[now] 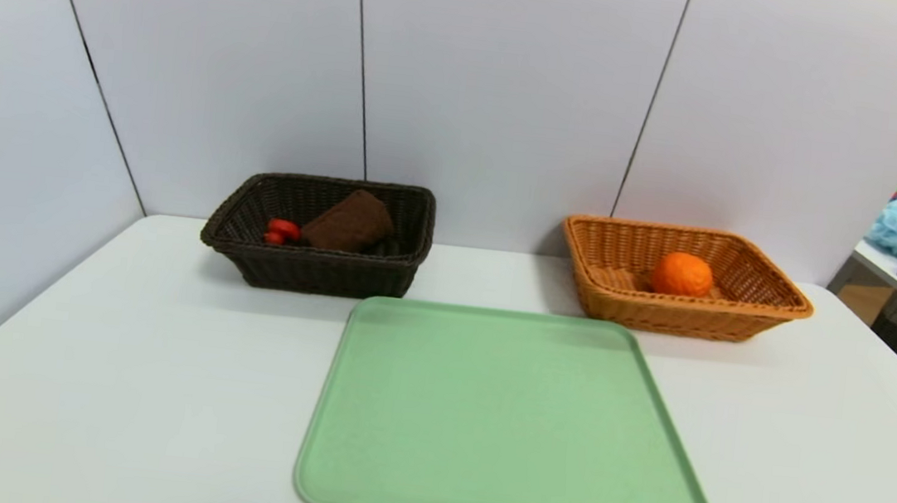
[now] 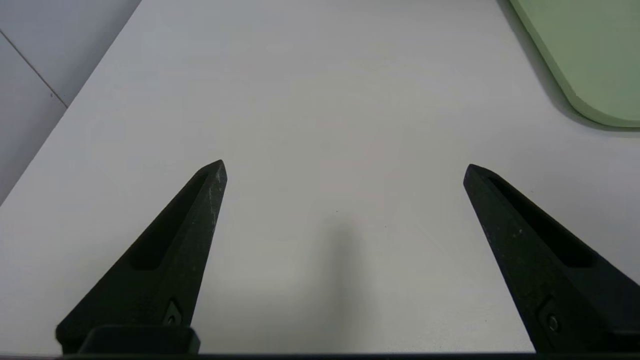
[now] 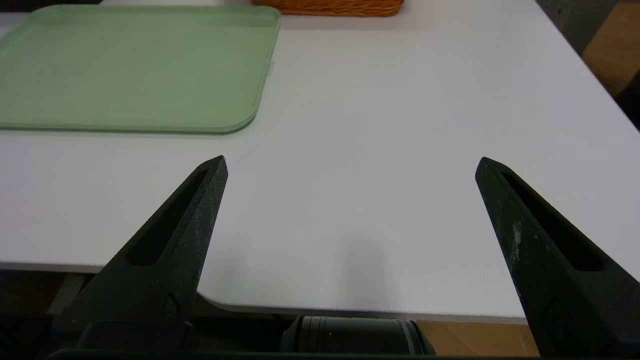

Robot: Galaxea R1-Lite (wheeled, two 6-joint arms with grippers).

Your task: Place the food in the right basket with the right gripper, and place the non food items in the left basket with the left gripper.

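White panels w/ thin dark seams back the white tabletop (image 1: 109,382); another table w/ odds & ends shows past its right edge. Green tray (image 1: 509,425) lies mid-tabletop, running toward the front edge, nothing on it. Orange fruit (image 1: 682,274) sits in the orange-tan basket (image 1: 683,319), near the back edge toward the back right corner. Brown towel (image 1: 351,223) & small red toy (image 1: 282,230) are in the dark basket (image 1: 321,273), back edge, toward the back left corner, toy beside towel. Sorting looks done, imo

Handling, if any needs a redo: fruit prob. firm w/ some weight, could roll, so grip round its widest part, gently. Towel soft & light, prob. best pinched mid-roll. Toy small, prob. light & stiff, easy to knock; take it by its sides w/ the tips

L end effector (image 2: 345,172): jaws spread wide, nothing between them, over the tabletop near the front left, clear of the tray. R end effector (image 3: 354,165): also wide apart & empty, by the front edge on the right side, touching nothing afaict
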